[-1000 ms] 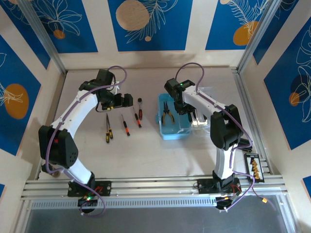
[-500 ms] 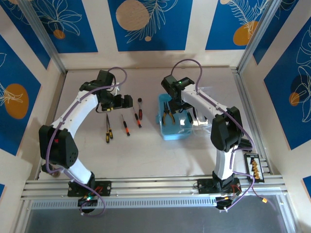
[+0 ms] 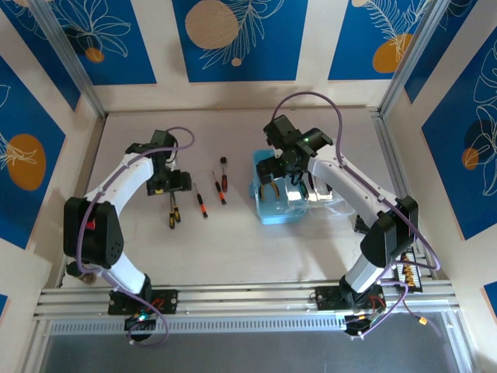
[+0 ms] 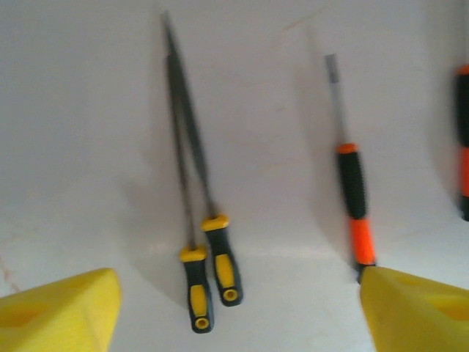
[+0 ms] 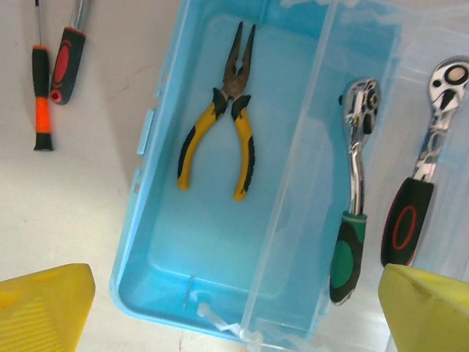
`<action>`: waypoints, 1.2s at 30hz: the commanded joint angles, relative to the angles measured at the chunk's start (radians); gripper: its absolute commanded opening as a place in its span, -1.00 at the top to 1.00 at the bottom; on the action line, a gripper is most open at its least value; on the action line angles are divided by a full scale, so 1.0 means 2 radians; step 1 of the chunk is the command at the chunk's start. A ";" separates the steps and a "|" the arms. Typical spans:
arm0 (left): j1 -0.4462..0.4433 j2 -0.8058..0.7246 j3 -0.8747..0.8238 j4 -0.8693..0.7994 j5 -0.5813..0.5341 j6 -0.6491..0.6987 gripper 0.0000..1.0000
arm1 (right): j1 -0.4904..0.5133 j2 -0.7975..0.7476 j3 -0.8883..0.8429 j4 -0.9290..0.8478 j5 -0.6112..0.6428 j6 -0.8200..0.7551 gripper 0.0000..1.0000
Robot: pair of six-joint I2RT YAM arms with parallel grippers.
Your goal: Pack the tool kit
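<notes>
Two claws, both spread wide and empty.

Left claw (image 4: 238,312): hovers over the counter (image 4: 88,110), above the loose drivers.
- Nearest: pair of yellow-and-black screwdrivers (image 4: 223,268), handles side by side, thin shanks converging farther out. Likely light, stiff and prone to roll; best taken across the moulded handle.
- Just beside: orange-and-black screwdriver (image 4: 355,205). Same handling.

Right claw (image 5: 234,308): hangs over the light-blue case (image 5: 190,249), which lies open on the counter, apart from the drivers.
- Inside, lying flat: yellow-handled pliers (image 5: 220,139). Probably heavier, with loose hinged legs; hold near the pivot.
- Beyond, at the clear lid (image 5: 410,29): two ratchet wrenches (image 5: 352,220).
</notes>
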 commanded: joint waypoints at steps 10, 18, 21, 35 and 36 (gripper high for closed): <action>-0.004 0.040 -0.044 0.030 0.018 -0.007 -0.03 | -0.001 -0.007 -0.026 0.014 -0.037 0.001 -0.99; -0.013 0.077 -0.048 0.051 0.024 -0.012 0.02 | -0.003 -0.005 -0.024 0.012 -0.040 0.001 -0.98; -0.015 0.088 -0.047 0.054 0.021 -0.014 0.03 | -0.003 -0.004 -0.024 0.012 -0.041 0.001 -0.99; -0.022 0.139 -0.040 0.057 -0.015 -0.009 0.25 | -0.013 -0.006 -0.028 0.012 -0.048 -0.002 -0.99; -0.024 0.142 -0.038 0.056 -0.018 -0.009 0.28 | -0.014 -0.007 -0.029 0.013 -0.049 -0.002 -0.99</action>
